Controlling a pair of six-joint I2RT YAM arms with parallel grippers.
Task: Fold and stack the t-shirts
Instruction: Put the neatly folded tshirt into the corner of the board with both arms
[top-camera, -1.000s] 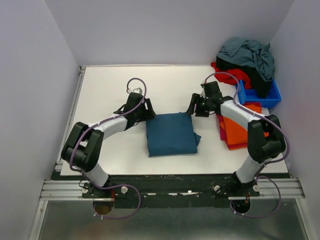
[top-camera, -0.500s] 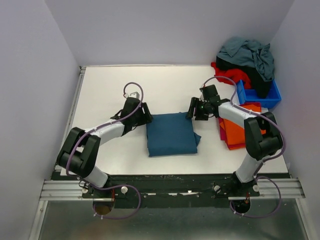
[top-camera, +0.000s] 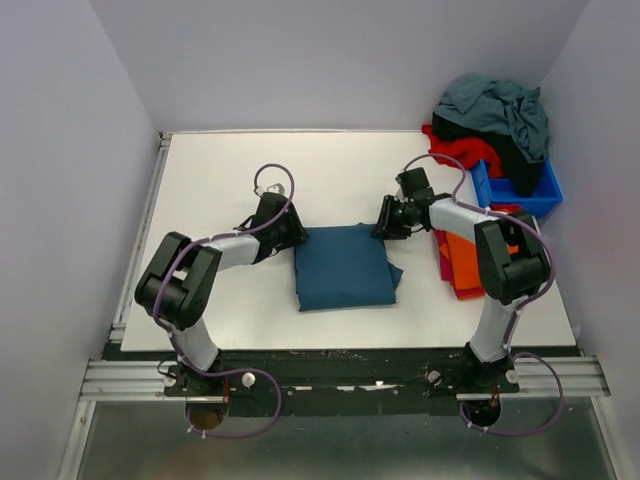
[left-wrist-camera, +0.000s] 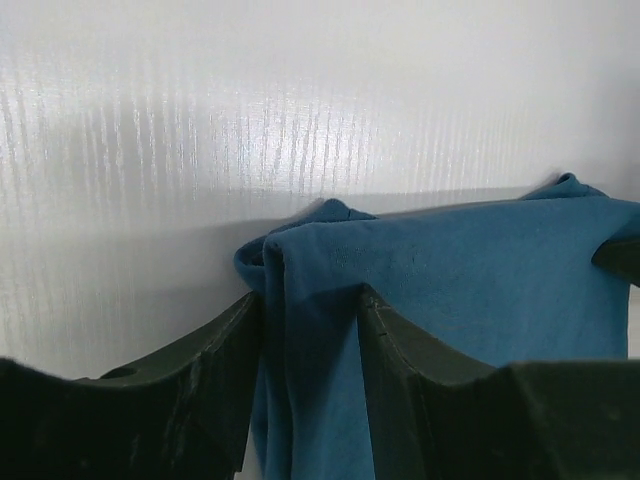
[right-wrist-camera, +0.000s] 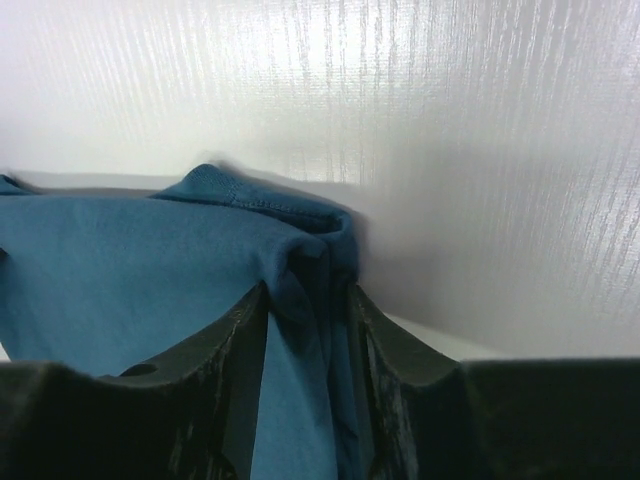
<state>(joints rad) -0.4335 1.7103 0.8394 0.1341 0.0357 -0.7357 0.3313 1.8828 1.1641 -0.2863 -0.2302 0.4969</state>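
A dark teal-blue t-shirt (top-camera: 342, 267) lies folded into a rectangle at the table's middle. My left gripper (top-camera: 296, 232) is at its far left corner, and in the left wrist view (left-wrist-camera: 310, 300) its fingers are closing on a bunched fold of the teal cloth (left-wrist-camera: 450, 270). My right gripper (top-camera: 382, 228) is at the far right corner, and in the right wrist view (right-wrist-camera: 308, 295) it is closing on the hemmed corner of the same shirt (right-wrist-camera: 120, 270). A folded stack of orange and pink t-shirts (top-camera: 475, 262) lies to the right.
A loose heap with a grey-blue shirt (top-camera: 495, 105), a red one (top-camera: 462, 150) and a black one (top-camera: 512, 160) sits at the back right corner, partly over a small blue plastic bin (top-camera: 525, 195). White walls enclose the table (top-camera: 220, 190).
Both grippers have lowered at the shirt's far corners and now have cloth between their fingers. The shirt itself has barely shifted.
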